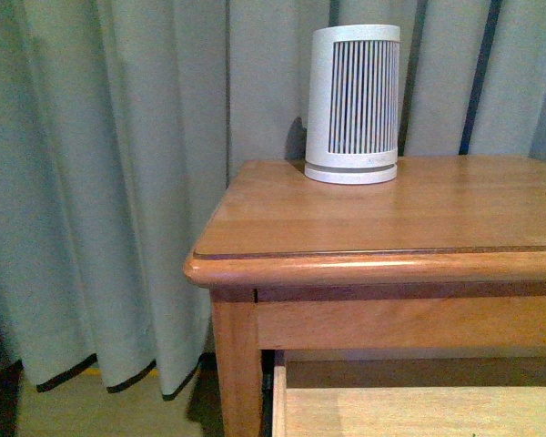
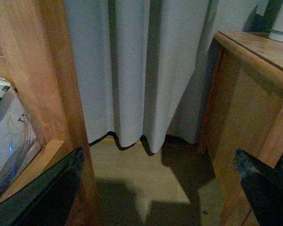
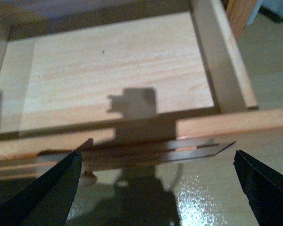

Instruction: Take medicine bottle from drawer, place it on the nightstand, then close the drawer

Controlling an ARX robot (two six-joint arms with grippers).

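Note:
The nightstand [image 1: 391,218] fills the front view, its glossy top bare at the front. Below the top, the drawer [image 1: 419,410] stands pulled out, showing pale wood inside. My right gripper [image 3: 157,153] hangs open above the drawer's front edge, looking down into the drawer [image 3: 118,61]. Only the gripper's shadow lies on the pale bottom shown there. The medicine bottle is not in any view. My left gripper [image 2: 158,153] is open and empty, low over the floor beside the nightstand [image 2: 245,94]. Neither arm shows in the front view.
A large white slatted cylinder [image 1: 353,105] stands at the back of the nightstand top. Pale curtains [image 1: 118,182] hang behind and to the left. In the left wrist view a wooden post [image 2: 47,84] with bedding [image 2: 9,136] rises opposite the nightstand, with bare floor [image 2: 141,179] between.

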